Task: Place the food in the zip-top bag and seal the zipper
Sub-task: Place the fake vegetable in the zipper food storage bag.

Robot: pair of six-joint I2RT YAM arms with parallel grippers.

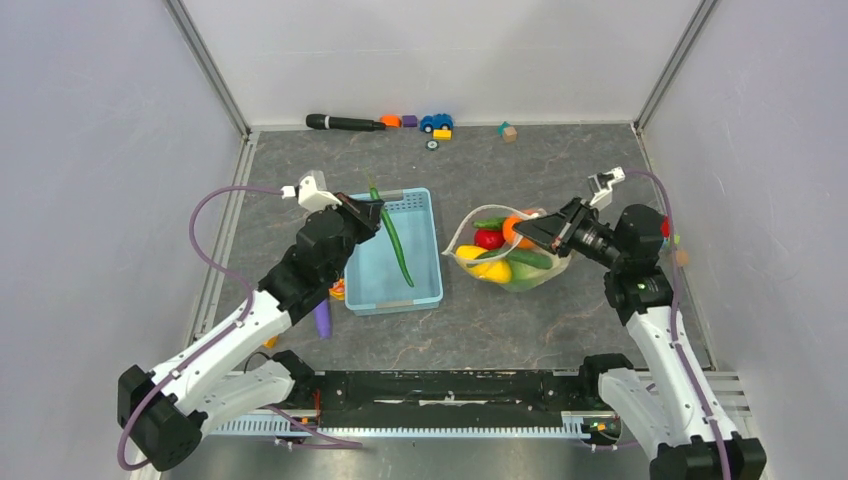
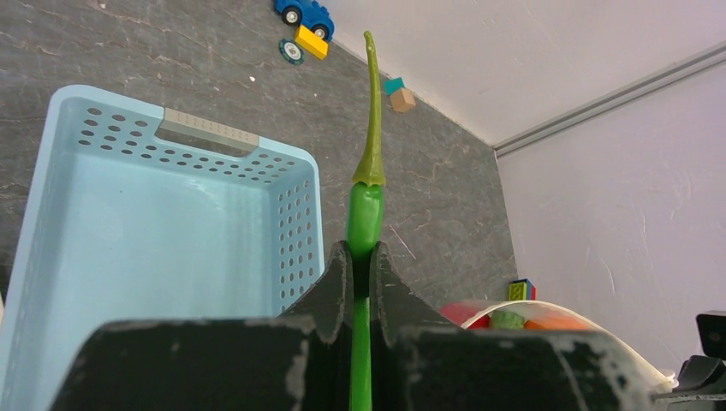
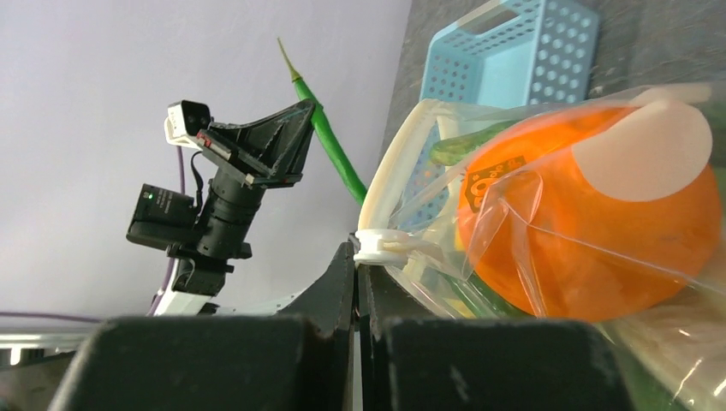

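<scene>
My left gripper [image 1: 375, 213] [image 2: 365, 253] is shut on a long thin green chili [image 1: 397, 245] [image 2: 366, 205], a piece of the food. It hangs tilted over the light-blue basket [image 1: 395, 305] [image 2: 171, 223], stem end up. The zip-top bag [image 1: 510, 275] [image 3: 548, 171] lies to the right, mouth open, holding red [image 1: 488, 239], orange [image 3: 591, 223], yellow [image 1: 496, 271] and green [image 1: 530, 259] food. Its white zipper [image 3: 387, 175] curves up from the slider [image 3: 381, 247]. My right gripper [image 1: 530, 232] [image 3: 357, 257] is shut on the bag's mouth edge beside that slider.
A purple rod [image 1: 321, 318] lies left of the basket beside a small orange piece [image 1: 337, 291]. Along the back wall are a black microphone [image 1: 345, 123], a blue toy car [image 1: 436, 122] [image 2: 304, 14] and small blocks [image 1: 509, 131] [image 2: 398, 94]. Grey walls close in both sides.
</scene>
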